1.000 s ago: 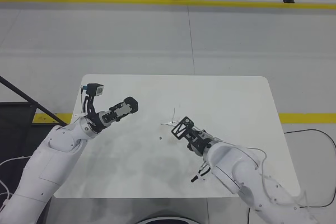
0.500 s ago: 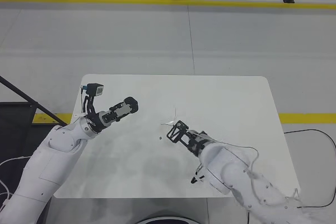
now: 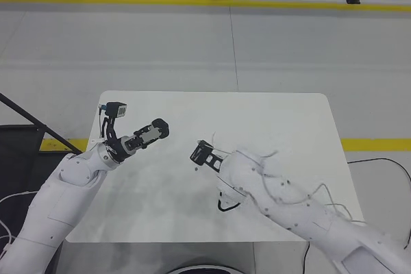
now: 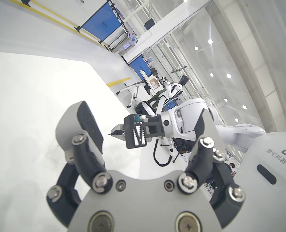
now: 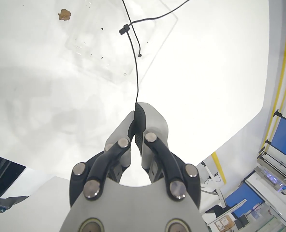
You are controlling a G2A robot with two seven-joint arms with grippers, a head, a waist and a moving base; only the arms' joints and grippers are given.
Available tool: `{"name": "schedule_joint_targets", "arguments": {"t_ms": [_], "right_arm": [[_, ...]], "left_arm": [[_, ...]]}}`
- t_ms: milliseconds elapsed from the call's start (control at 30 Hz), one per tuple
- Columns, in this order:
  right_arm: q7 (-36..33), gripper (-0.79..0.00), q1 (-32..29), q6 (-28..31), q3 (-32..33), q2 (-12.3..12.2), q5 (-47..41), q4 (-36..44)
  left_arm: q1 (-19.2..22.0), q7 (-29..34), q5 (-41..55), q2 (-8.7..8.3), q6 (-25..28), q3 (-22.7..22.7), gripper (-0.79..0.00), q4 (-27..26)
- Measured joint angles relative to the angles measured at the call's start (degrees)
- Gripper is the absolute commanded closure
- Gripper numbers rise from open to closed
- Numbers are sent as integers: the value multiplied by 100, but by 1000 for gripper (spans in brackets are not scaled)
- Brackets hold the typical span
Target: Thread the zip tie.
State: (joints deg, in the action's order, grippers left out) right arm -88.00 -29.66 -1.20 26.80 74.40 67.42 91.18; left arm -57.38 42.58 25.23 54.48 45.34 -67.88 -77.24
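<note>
My right gripper (image 5: 137, 106) is shut on the end of a thin black zip tie (image 5: 136, 80), whose strap runs away from the fingertips over a clear plastic sheet (image 5: 89, 49) lying on the white table (image 5: 205, 73). A second black zip tie (image 5: 172, 10) crosses the first one on the sheet, near a small square head (image 5: 124, 29). In the top view the right gripper (image 3: 202, 154) is near the table's middle. My left gripper (image 3: 157, 128) hangs open with nothing in it to the left of it, its fingers (image 4: 89, 124) spread wide, facing the right gripper (image 4: 118, 131).
A small brown crumb (image 5: 65, 14) lies on the table beside the clear sheet. The white table (image 3: 281, 116) is bare at the back and right. A dark frame (image 3: 14, 109) stands off the left edge.
My right arm has swung left across the table, bringing its gripper closer to the left gripper. The left arm has not moved.
</note>
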Motion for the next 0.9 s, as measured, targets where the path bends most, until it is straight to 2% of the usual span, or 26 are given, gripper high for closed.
{"name": "schedule_joint_targets", "arguments": {"t_ms": [167,367,433,700,867,900], "right_arm": [[0,-9,441,-113,-424,288,-363,-745],[0,-185,812,-234,-848,549,-707,-1240],[0,-200,881,-286,-957,599,-780,-1324],[0,-175,1046,-419,-1234,659,-930,-1333],[0,-234,1049,-353,-1417,603,-800,-1070],[0,-292,1041,-344,-1444,588,-777,-1014]], "left_arm": [[0,0,0,0,0,0,-785,0],[0,0,0,0,0,0,-785,0],[0,0,0,0,0,0,-785,0],[0,0,0,0,0,0,-785,0],[0,0,0,0,0,0,-785,0],[0,0,0,0,0,0,-785,0]]}}
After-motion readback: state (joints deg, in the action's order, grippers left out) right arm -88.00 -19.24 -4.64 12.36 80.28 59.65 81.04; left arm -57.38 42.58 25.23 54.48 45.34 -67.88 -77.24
